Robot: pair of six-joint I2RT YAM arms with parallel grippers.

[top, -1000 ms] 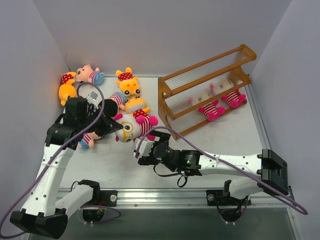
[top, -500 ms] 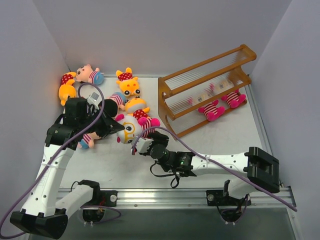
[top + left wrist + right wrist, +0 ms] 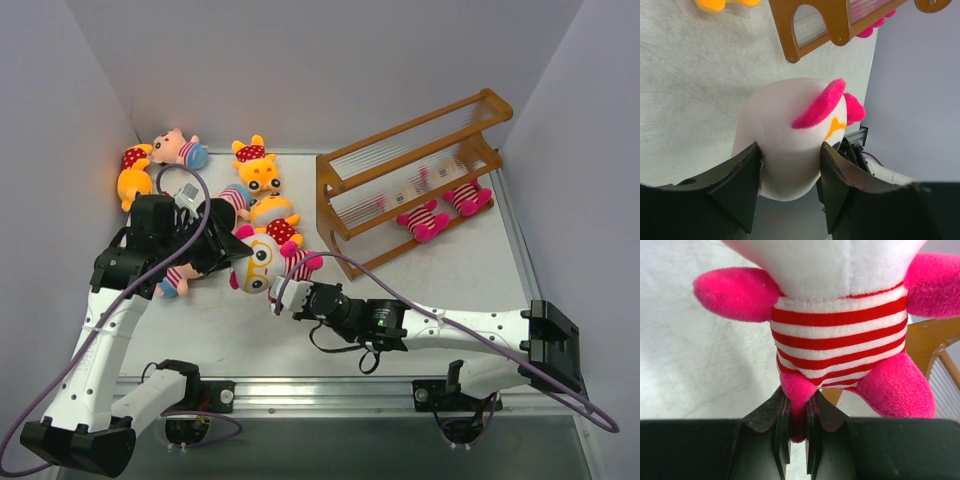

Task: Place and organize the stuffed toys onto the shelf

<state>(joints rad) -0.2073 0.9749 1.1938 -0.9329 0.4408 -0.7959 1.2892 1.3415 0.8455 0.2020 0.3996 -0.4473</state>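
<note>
The left hand (image 3: 790, 167) is releasing the white head of 1 magenta-limbed doll (image 3: 792, 112), with 1 finger still at each side of the head. The right hand (image 3: 797, 415) is closed on 1 magenta leg of the same doll, pinching the leg between its fingertips. Only the right hand therefore has a firm hold of the doll, which is between the 2 arms over the table (image 3: 200, 320); whether it rests on the table cannot be told.

The doll's long axis runs head to feet from the left hand toward the right hand, roughly left to right in the top view. The shelf (image 3: 328, 185) lies to the right of the doll and farther from the arm bases, near it but apart. The right hand is the nearer of the 2. The lower tier of the shelf holds 2 striped dolls (image 3: 425, 218).

Judgement: transfer to the shelf requires the left hand to finish releasing the head.

Compared with 1.0 s ago, the right hand, then just short of the legs, now grips 1. The head has shifted slightly toward the near edge.
</note>
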